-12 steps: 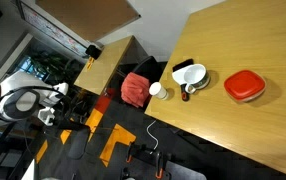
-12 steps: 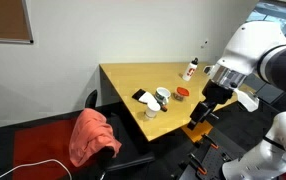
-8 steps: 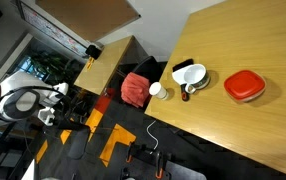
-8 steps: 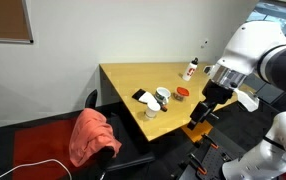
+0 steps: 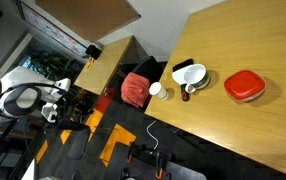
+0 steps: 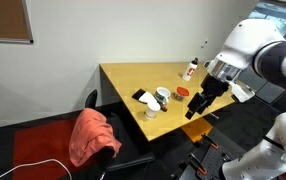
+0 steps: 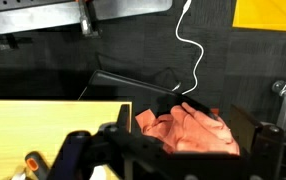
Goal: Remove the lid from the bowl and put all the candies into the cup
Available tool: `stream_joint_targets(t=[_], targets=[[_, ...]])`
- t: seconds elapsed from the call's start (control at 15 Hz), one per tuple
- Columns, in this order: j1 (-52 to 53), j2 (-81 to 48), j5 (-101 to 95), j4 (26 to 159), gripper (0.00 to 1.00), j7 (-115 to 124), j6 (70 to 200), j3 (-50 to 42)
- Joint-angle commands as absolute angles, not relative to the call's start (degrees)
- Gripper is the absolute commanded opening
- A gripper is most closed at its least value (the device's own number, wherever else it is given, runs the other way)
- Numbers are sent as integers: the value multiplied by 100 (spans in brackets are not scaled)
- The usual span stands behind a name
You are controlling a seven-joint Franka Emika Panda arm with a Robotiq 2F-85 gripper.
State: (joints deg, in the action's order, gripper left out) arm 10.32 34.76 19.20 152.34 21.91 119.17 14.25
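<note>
The white bowl [image 5: 190,75] stands uncovered on the wooden table [image 5: 253,40]. The red lid [image 5: 244,86] lies on a clear container on the table beside it. The white cup [image 5: 157,90] stands near the table's edge on the bowl's other side. Bowl [image 6: 163,96], lid [image 6: 183,92] and cup [image 6: 150,110] also show in an exterior view. My gripper [image 6: 193,107] hangs off the table's edge, well away from the lid, open and empty. In the wrist view the gripper [image 7: 180,137] frames a red cloth [image 7: 188,130]. Candies are too small to make out.
A red cloth [image 6: 93,135] lies on a dark chair [image 6: 43,150] beside the table. A black flat object [image 5: 183,65] lies by the bowl. A white bottle [image 6: 191,69] stands farther back on the table. A white cable [image 7: 193,45] runs across the dark floor.
My arm has swung a little toward the table, and the gripper has come closer to the table's edge. The bowl, lid and cup have not moved.
</note>
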Motion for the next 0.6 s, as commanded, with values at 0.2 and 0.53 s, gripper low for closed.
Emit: stream_joint_targets(t=[0.2, 0.53], targets=[[11, 3356, 1100, 15167, 100, 2308, 12555, 981], [-808, 3090, 361, 15256, 100, 2242, 13453, 534]])
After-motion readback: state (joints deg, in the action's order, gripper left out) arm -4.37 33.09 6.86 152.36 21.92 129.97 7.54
